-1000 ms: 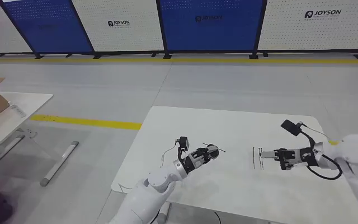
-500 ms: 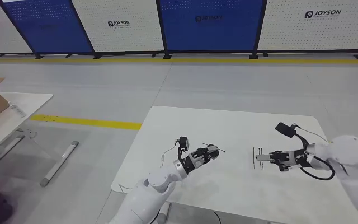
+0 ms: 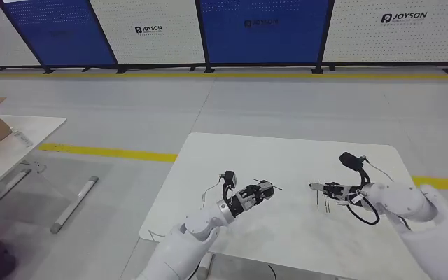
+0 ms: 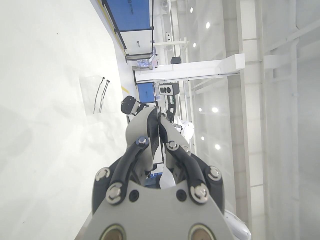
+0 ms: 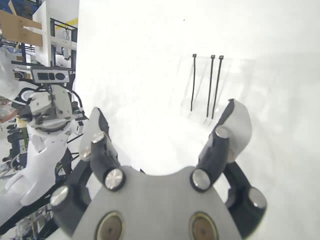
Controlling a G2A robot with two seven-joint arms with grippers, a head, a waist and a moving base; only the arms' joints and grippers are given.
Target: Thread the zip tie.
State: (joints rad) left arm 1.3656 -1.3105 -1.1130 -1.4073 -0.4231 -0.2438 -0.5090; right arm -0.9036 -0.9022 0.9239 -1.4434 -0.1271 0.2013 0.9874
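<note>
Lying flat on a clear sheet (image 5: 201, 93) on the white table (image 3: 280, 154), 3 black zip ties (image 5: 210, 86) sit side by side, heads pointing the same way, with 2 close together and 1 a little apart. The right gripper (image 5: 165, 107) hovers well above the table with its fingers (image 5: 237, 118) spread wide, holding nothing. In the top view it sits above the ties toward the table's right half.

The left gripper (image 4: 158, 116) hangs over the table's middle, well apart from the ties, with its fingers (image 4: 140, 126) pressed together. In the top view a thin black strip (image 3: 274, 187) crosses its tip; I cannot tell whether it is pinched between the pads.

Around the table, the grey floor (image 3: 140, 105) carries a yellow line (image 3: 105, 152) on the robot's left. Blue and white partition panels (image 3: 262, 31) stand along the far side. Another white table (image 3: 31, 126) shows at the left edge with a cardboard box (image 3: 3, 129) on it.
</note>
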